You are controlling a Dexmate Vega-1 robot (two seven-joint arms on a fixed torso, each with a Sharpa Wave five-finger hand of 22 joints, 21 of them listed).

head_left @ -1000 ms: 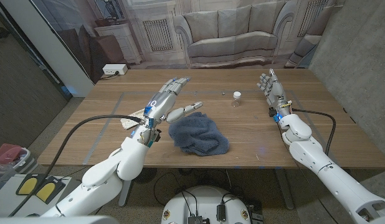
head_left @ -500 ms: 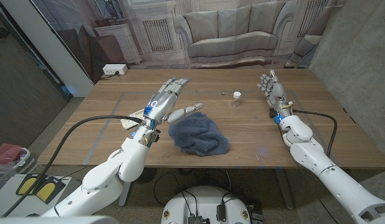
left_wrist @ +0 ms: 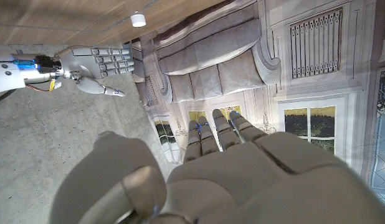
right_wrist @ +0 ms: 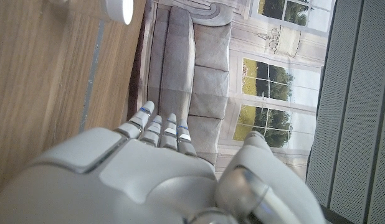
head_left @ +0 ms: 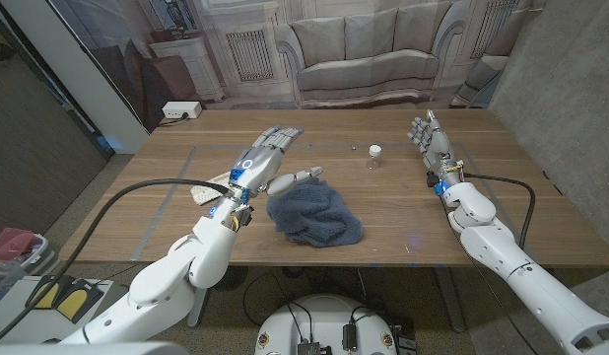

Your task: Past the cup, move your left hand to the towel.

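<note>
Left hand [head_left: 266,158], fingers spread and holding nothing, hovers beside the blue towel [head_left: 313,214] crumpled mid-worktop [head_left: 403,212], thumb over its edge. Reaching appears far from finished; contact looks unmade. Right hand [head_left: 430,138] waits open.

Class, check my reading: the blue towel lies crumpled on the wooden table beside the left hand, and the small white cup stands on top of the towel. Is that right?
Not quite. The cup does not stand on the towel; it stands on the bare table, apart from the towel and farther from the robot, as the head view shows. The rest holds: the towel lies crumpled beside the left hand.
</note>
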